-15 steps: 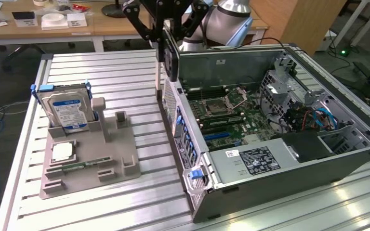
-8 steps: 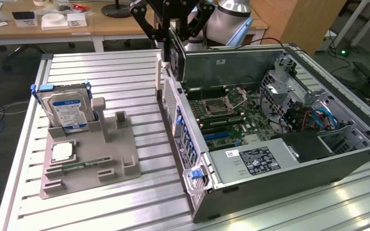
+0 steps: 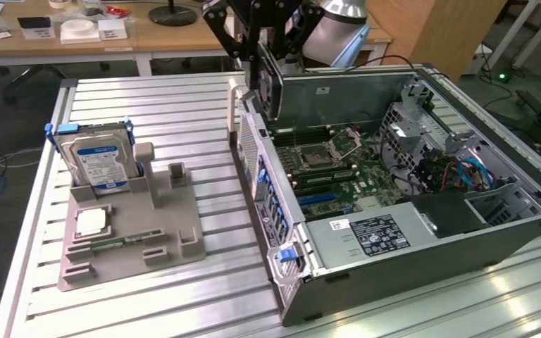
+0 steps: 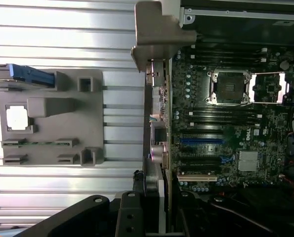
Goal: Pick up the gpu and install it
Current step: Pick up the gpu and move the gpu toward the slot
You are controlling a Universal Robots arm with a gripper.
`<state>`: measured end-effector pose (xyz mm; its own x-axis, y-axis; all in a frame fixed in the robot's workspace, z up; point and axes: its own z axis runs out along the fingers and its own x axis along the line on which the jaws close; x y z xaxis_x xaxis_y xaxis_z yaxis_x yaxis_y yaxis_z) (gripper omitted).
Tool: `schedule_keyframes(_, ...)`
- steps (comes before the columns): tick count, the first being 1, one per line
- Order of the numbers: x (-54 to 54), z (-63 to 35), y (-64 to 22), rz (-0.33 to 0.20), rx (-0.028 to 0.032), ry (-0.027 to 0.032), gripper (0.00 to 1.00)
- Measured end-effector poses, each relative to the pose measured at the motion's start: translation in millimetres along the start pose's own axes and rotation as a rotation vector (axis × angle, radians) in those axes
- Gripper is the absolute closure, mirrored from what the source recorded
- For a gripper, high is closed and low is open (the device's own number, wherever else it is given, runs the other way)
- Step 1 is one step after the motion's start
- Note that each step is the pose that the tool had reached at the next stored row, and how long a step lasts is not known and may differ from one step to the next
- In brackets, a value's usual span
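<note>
Above one wall of the open computer case [image 3: 421,239], my gripper [image 3: 268,56] holds the gpu [image 3: 270,88] on its edge, and I fear it could bump that wall if it tilts.

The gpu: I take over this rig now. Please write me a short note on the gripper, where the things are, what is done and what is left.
Gripper: shut on the gpu, which hangs on edge in the air.
Place: the gpu is over the open computer case, near its wall on the exterior view's left, above the motherboard.
Beside the case: the grey holder tray carries the hard drive and the memory stick.
Done: the gpu is picked up and brought to the case.
Left: the gpu is not yet seated in a slot.
</note>
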<state>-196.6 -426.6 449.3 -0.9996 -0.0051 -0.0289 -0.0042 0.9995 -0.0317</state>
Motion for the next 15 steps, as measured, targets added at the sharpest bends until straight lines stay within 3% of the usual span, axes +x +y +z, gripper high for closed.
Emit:
schedule_keyframes(8,-12.6,0.3,-0.1,-0.002,0.0001,0.0000,0.72)
schedule_keyframes(15,-32.8,1.0,-0.2,-0.003,0.0000,-0.0001,0.72)
